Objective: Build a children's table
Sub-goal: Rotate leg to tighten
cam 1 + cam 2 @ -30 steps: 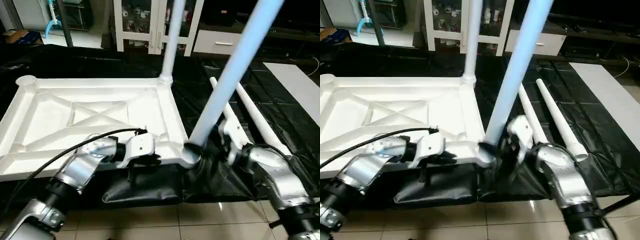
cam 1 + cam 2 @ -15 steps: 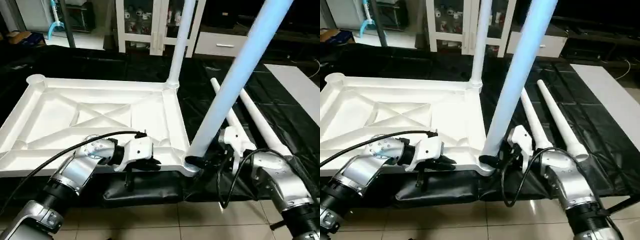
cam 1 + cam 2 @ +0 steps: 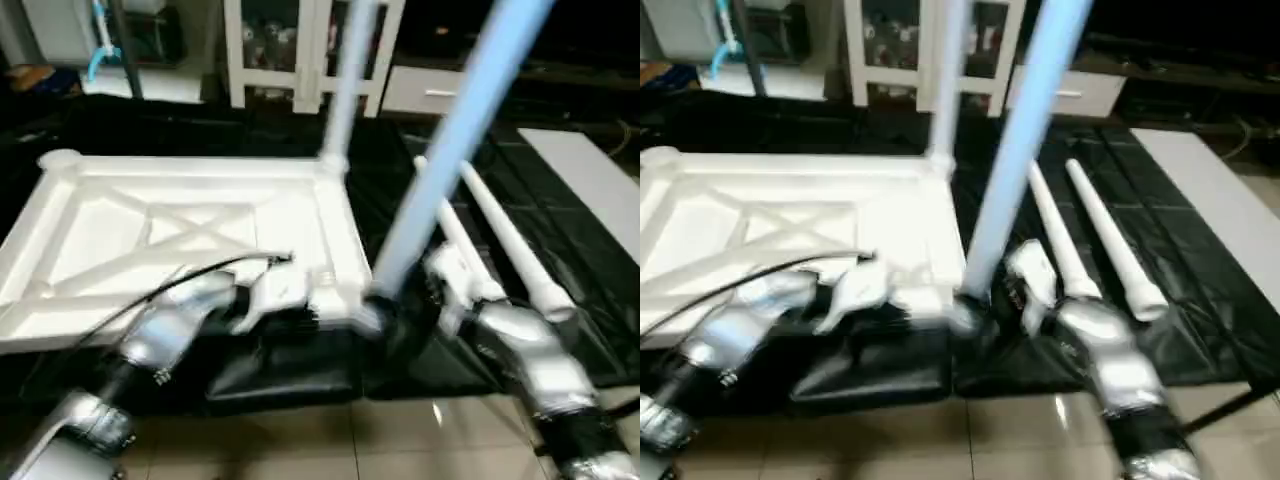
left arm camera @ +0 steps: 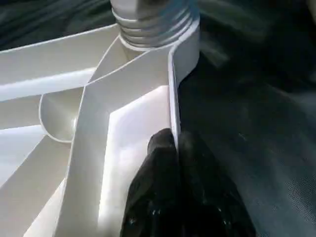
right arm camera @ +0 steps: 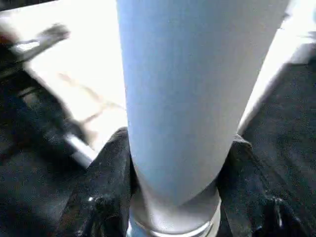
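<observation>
Left claw (image 4: 173, 163): black fingers (image 4: 158, 197) pinched together on the thin rim wall of the table top (image 3: 180, 230), one finger on each face of the wall, just short of the near right corner socket (image 4: 153, 29). From the head views the left claw (image 3: 300, 305) sits at the near edge of the top, silver forearm (image 3: 150, 350) running back toward the lower left with a black cable arching over it.

Right claw (image 5: 173, 197): fingers (image 5: 106, 197) stand on either side of the near leg (image 3: 450, 150), low down, just above its threaded end. They hug the tube closely; gripping it, as far as the wrist view shows. In the head views the right claw (image 3: 415, 300) is at the base of that leg, right forearm (image 3: 530, 370) coming in from the lower right.

Near leg: seated in the near right corner socket, leaning up and to the right, out of the top of the picture.

Second leg (image 3: 345, 80): upright in the far right corner socket.

Table top: lying underside up, X-ribs showing, on the black-covered worktop (image 3: 420, 170). Far left corner socket (image 3: 60, 160) stands open.

Two loose legs (image 3: 500, 240): lying side by side on the black cover, right of the top, just beyond the right claw, thin ends pointing away.

Beyond the worktop: a white glass-door cabinet (image 3: 300, 50). Tiled floor (image 3: 330, 440) under the near edge; a black cushion-like fold (image 3: 280, 370) hangs there below the left claw.
</observation>
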`<state>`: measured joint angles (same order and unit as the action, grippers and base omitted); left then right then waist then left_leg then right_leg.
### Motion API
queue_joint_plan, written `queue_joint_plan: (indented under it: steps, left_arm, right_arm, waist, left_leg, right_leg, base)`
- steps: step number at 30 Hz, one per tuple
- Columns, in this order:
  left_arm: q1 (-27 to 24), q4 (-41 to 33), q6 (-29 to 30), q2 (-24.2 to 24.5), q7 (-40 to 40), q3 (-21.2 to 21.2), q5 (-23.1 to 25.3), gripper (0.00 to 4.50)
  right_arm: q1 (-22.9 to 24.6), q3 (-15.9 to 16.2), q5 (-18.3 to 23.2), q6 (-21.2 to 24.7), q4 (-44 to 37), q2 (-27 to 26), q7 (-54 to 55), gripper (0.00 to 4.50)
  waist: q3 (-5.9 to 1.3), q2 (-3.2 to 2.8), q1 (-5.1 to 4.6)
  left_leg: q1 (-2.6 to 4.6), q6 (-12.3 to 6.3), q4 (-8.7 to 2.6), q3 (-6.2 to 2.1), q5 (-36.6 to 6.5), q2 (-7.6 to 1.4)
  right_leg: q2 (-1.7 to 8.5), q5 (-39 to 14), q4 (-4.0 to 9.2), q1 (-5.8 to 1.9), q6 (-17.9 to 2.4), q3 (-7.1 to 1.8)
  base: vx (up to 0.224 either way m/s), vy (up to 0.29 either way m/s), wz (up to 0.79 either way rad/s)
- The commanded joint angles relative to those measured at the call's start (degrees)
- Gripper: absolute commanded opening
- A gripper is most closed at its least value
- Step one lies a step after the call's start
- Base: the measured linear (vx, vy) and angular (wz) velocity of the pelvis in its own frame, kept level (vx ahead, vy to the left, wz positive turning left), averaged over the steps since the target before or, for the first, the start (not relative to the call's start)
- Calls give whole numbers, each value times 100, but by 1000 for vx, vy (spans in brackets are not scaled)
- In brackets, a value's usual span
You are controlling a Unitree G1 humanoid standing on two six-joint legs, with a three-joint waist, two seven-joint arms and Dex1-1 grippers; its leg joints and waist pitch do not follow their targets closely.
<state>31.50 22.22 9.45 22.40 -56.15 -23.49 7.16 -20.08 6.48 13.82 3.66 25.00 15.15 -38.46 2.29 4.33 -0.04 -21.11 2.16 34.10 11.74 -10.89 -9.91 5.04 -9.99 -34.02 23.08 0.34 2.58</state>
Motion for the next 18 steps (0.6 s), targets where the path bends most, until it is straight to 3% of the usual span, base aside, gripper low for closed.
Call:
queue_joint_plan:
  steps: [1, 4, 5, 7, 8, 9, 12, 14, 16, 18]
  left_arm:
    - [98, 314, 841, -516, 935, 123, 66, 0]
    - [330, 613, 1245, -1013, 1774, 431, -12, 0]
    - [434, 782, 1197, -1187, 2044, 493, -20, 0]
    - [557, 1020, 1090, -1381, 2293, 504, 29, 0]
    - [581, 1087, 1033, -1411, 2334, 490, 69, 0]
    - [591, 1114, 1032, -1430, 2343, 500, 119, 0]
    - [579, 1109, 1044, -1372, 2364, 490, 262, 0]
    - [525, 1055, 1061, -1258, 2277, 440, 281, 0]
    - [424, 968, 851, -1047, 2046, 313, 306, 0]
    - [313, 929, 636, -825, 1797, 210, 307, 0]
  right_arm:
    - [-153, -649, -734, 170, 543, -133, 2303, 195]
    - [-260, -772, -985, 155, 745, -513, 3526, 194]
    - [-343, -775, -985, 114, 903, -749, 3874, 194]
    - [-473, -773, -906, 29, 1182, -1110, 4192, 194]
    - [-524, -678, -945, -14, 1265, -1171, 4134, 194]
    - [-576, -659, -923, -103, 1350, -1223, 4059, 194]
    - [-648, -620, -835, -298, 1414, -1256, 3741, 194]
    - [-599, -702, -301, -431, 1216, -1404, 2903, 194]
    - [-443, -343, -398, -733, 859, -1216, 2226, 263]
    - [-326, -212, -477, -850, 640, -1016, 2013, 265]
  waist:
    - [-218, -40, -68]
    - [-253, -30, -93]
    - [-261, -22, -133]
    - [-267, 5, -141]
    - [-262, -5, -143]
    - [-264, 33, -140]
    - [-254, 18, -129]
    - [-253, -14, -130]
    - [-275, -21, -106]
    - [-266, -64, -72]
  left_leg:
    - [114, 497, -510, -246, -2506, -346]
    - [124, 478, -491, -284, -2604, -324]
    - [128, 420, -474, -260, -2654, -301]
    - [113, 308, -468, -267, -2673, -283]
    - [98, 282, -474, -268, -2650, -285]
    - [85, 219, -471, -263, -2581, -290]
    - [72, 135, -478, -251, -2510, -300]
    - [79, 89, -479, -249, -2580, -306]
    - [59, 81, -495, -250, -2438, -329]
    - [42, 8, -499, -230, -2272, -328]
  right_leg:
    - [333, -3003, 513, -26, -759, -214]
    - [346, -3017, 548, -31, -661, -182]
    - [330, -2920, 572, 8, -650, -181]
    - [334, -2933, 595, -12, -577, -167]
    - [340, -2913, 596, -18, -561, -170]
    - [346, -2882, 595, -31, -534, -168]
    - [347, -2784, 592, -33, -540, -176]
    - [345, -2715, 590, -30, -579, -184]
    - [343, -2419, 567, -73, -667, -182]
    - [335, -2146, 549, -78, -764, -201]
  base:
    - [0, 0, 0]
    - [0, 0, 0]
    - [0, 0, 0]
    - [0, 0, 0]
    - [0, 0, 0]
    - [0, 0, 0]
    - [0, 0, 0]
    - [0, 0, 0]
    - [0, 0, 0]
    - [0, 0, 0]
